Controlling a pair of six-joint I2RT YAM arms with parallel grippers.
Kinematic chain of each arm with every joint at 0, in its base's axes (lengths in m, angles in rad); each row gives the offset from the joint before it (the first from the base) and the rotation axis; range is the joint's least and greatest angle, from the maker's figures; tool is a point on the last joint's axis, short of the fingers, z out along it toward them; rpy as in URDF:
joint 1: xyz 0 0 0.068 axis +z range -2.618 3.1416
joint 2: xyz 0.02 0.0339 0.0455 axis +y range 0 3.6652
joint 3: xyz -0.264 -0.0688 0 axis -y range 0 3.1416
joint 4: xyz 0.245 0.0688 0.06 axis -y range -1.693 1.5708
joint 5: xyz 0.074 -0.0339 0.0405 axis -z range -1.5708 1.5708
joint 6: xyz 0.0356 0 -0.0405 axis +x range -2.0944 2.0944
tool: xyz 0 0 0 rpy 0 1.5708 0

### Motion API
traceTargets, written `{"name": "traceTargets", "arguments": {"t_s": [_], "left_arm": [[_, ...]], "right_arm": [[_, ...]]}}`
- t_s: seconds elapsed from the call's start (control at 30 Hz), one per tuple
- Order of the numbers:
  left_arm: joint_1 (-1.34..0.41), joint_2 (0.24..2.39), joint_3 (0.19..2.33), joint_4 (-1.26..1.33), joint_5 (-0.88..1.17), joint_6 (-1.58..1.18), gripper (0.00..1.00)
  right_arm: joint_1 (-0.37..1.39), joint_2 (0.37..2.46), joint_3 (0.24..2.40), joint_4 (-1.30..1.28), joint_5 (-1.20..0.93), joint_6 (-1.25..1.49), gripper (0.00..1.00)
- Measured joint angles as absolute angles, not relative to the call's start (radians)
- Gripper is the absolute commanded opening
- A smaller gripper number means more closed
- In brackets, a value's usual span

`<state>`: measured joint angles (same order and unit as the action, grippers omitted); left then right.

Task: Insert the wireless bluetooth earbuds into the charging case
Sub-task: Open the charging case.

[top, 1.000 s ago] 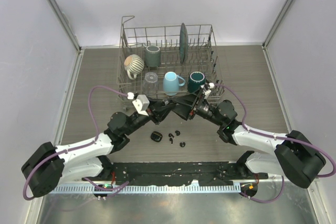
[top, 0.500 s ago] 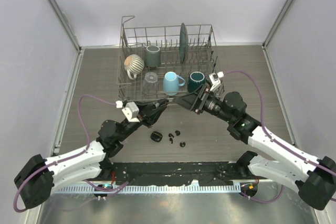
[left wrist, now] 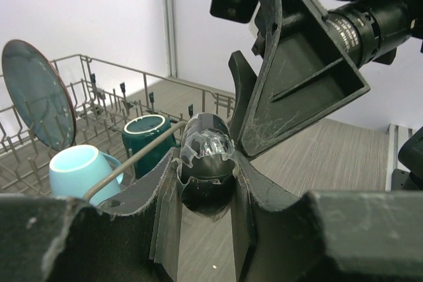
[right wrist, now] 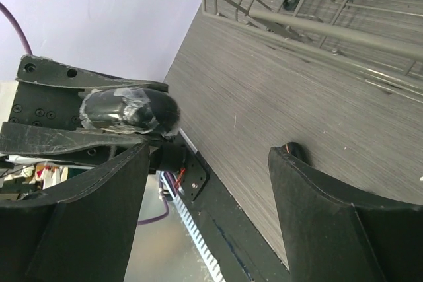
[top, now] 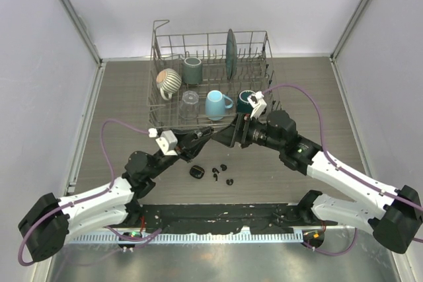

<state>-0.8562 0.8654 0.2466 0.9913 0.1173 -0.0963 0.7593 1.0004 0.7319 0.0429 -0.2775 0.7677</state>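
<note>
clasping a black oval case (left wrist: 206, 153), the left hand (top: 201, 135); right hand (right wrist: 208, 156) spread wide just beside it

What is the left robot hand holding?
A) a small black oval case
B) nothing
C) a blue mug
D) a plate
A: in the left wrist view, the black oval case sits pinched between the two fingers of the left hand.
</note>
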Motion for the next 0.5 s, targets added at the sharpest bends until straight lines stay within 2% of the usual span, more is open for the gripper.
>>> {"name": "traceTargets", "arguments": {"t_s": [0.2, 0.5], "left_arm": [[-0.856, 0.91, 0.256, 0.991, 0.145, -0.096, 0.0], [-0.848, 0.931, 0.266, 0.984, 0.181, -0.097, 0.0]], "right_arm": [[0.764, 1.011, 0.731, 0.07, -0.296, 0.773, 0.77], [0.764, 1.026, 0.731, 0.079, -0.298, 0.789, 0.72]]}}
